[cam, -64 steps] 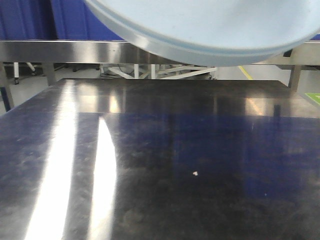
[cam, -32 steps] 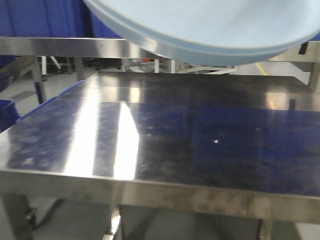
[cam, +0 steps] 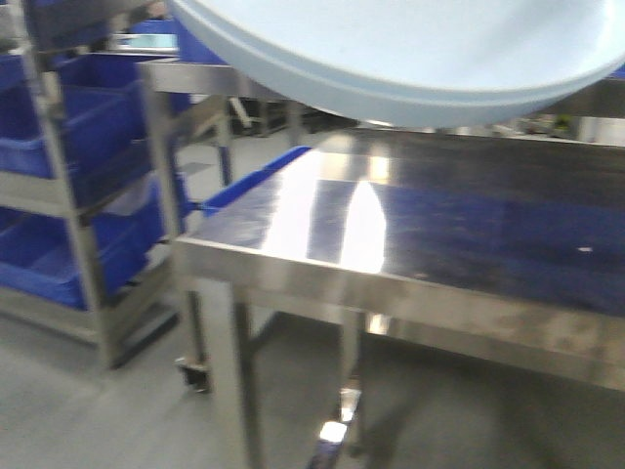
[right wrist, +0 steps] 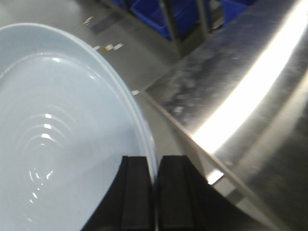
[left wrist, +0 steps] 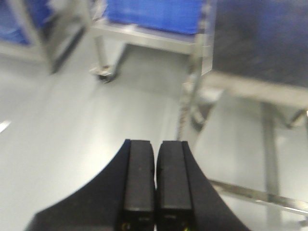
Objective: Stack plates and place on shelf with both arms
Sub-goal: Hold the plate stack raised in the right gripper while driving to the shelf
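One thin pinch carries the whole load. The right gripper (right wrist: 157, 166) has its jaws closed on the rim of the plates (right wrist: 57, 130), which reach out to one side of it, above the floor (right wrist: 139, 43) and just beside the corner of the steel table (right wrist: 250, 96). In the front view the plates (cam: 420, 49) fill the top of the picture, seen from below (a doubled edge suggests two nested together, though I cannot be sure). The left gripper (left wrist: 155, 151) is closed with nothing between its pads and points at bare floor, so it gives no support.

The main risk, as I judge it, is the stack tilting or sliding out of that one-sided grip on any swing or jolt, then breaking on the floor. A low pass could also clip the table's near edge.

To the left stands a steel rack (cam: 93, 283) loaded with blue crates (cam: 49, 264). Its posts and the table leg (cam: 229, 371) crowd the route. The blur hides which rail belongs to the shelf.
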Robot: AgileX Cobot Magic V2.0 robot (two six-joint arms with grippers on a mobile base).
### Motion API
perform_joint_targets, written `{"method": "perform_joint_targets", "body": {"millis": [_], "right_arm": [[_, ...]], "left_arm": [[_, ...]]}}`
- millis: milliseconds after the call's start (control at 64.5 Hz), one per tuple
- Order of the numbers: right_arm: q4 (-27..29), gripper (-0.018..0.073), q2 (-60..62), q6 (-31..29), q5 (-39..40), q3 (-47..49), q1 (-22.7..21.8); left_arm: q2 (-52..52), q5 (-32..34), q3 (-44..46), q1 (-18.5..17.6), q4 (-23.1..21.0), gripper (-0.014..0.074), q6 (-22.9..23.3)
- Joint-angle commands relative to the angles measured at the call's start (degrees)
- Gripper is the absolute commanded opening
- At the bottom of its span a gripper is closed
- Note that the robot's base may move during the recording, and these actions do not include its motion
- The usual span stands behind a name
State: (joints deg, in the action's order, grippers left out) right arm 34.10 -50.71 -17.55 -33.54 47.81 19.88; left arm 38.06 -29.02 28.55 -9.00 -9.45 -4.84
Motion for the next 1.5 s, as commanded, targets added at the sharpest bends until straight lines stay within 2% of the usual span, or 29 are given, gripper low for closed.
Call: {"method": "perform_joint_targets", "body": {"millis": [0,1489], "right_arm": [[2.0,0.0056,0.7,-0.4,4.3,1.7,-0.1],[2.0,0.0056,0.7,-0.4,3.5,1.7,-0.1]], "left_arm": [[-0.2,4.2,1.6,0.1,-0.8,0.0085,0.3],[-0.2,4.1,1.6,0.1,-0.8,0.0085,0.3]]}}
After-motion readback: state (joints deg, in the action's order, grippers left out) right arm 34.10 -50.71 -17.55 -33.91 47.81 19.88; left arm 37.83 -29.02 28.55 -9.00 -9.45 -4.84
